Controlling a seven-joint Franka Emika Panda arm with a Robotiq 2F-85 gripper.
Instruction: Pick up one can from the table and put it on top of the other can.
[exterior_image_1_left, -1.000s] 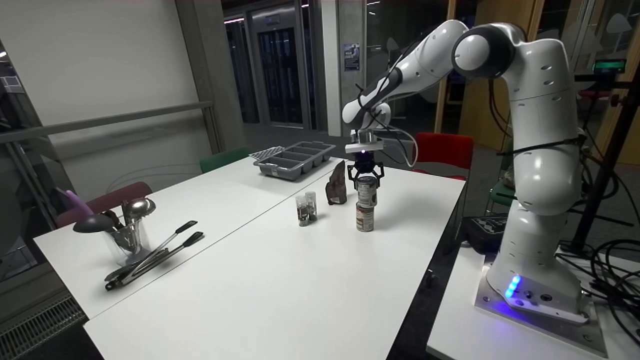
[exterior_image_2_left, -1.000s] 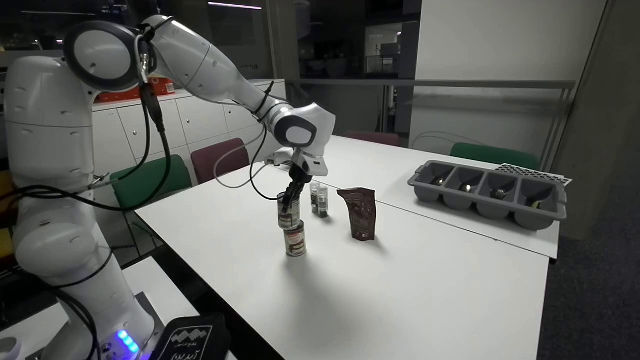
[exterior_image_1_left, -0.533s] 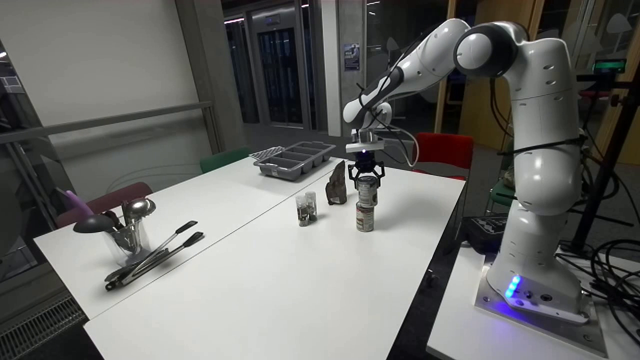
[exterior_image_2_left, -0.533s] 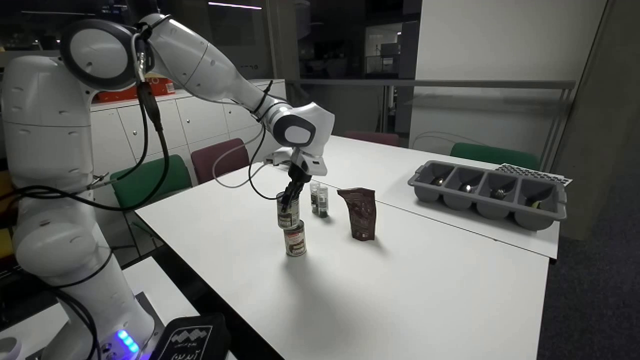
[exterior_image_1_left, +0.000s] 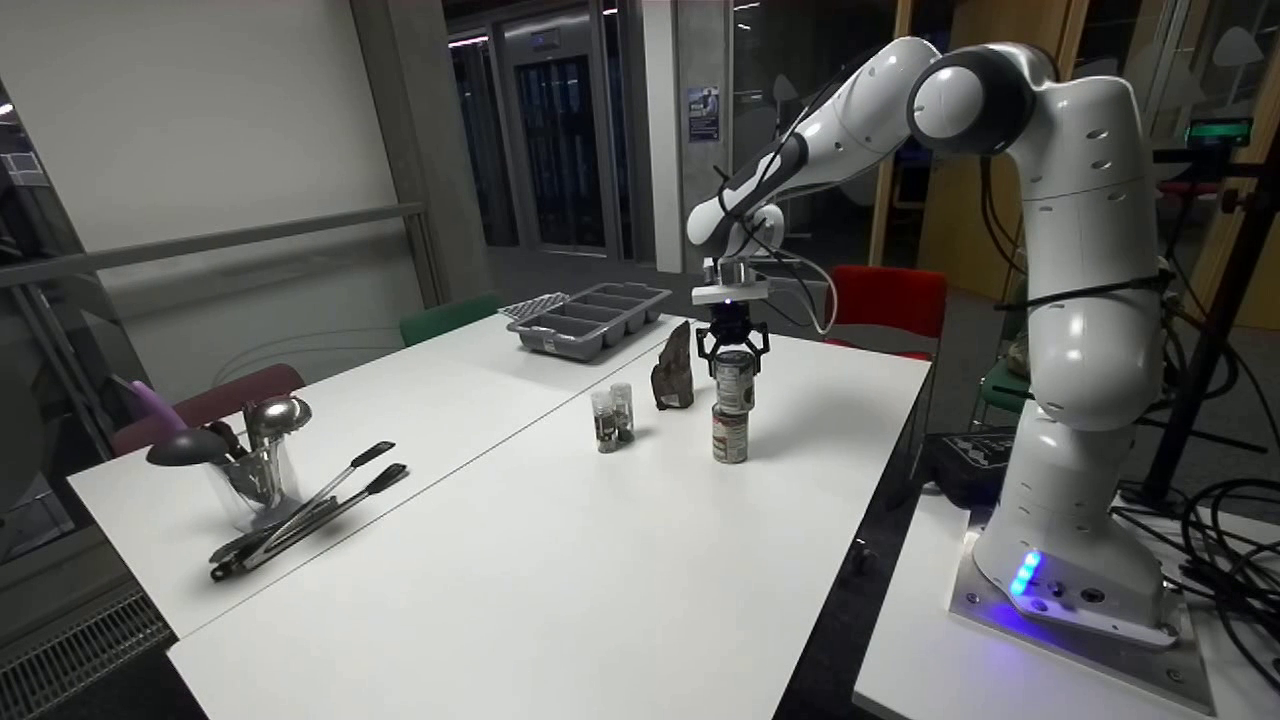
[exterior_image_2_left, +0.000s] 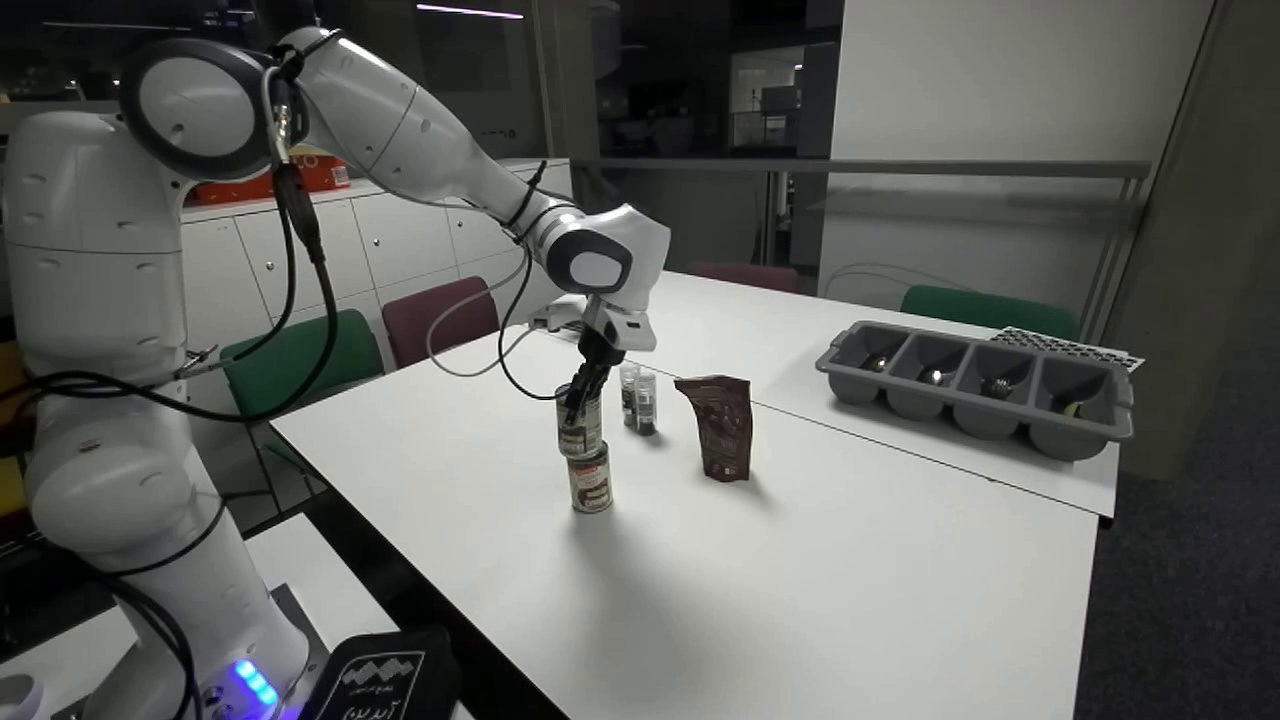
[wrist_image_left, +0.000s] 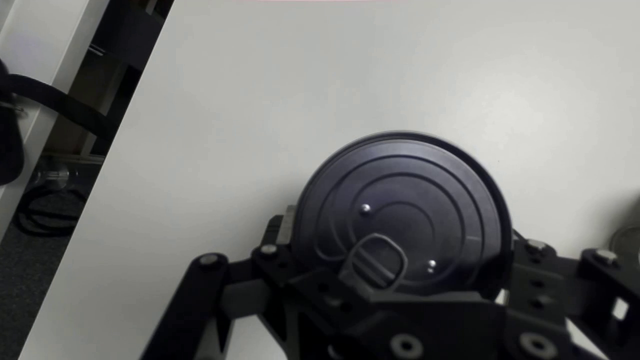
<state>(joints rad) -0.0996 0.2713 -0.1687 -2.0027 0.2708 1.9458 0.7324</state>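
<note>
Standing upright within the claw (exterior_image_1_left: 735, 372), the ring-pull can (wrist_image_left: 400, 195) lies directly below its palm, long axis vertical, the fingers (exterior_image_2_left: 577, 398) closed against its sides and seemingly gripping. It is over the lower food can (exterior_image_2_left: 591, 482), offset slightly toward the robot base (exterior_image_1_left: 1075, 590); whether rims touch, I cannot tell. Letting go probably wants a small outward shift first. Counted: two cans, two spice shakers (exterior_image_2_left: 646, 402), one brown pouch (exterior_image_2_left: 722, 430), one four-compartment cutlery tray (exterior_image_2_left: 985, 420), one clear utensil cup (exterior_image_1_left: 287, 482).
</note>
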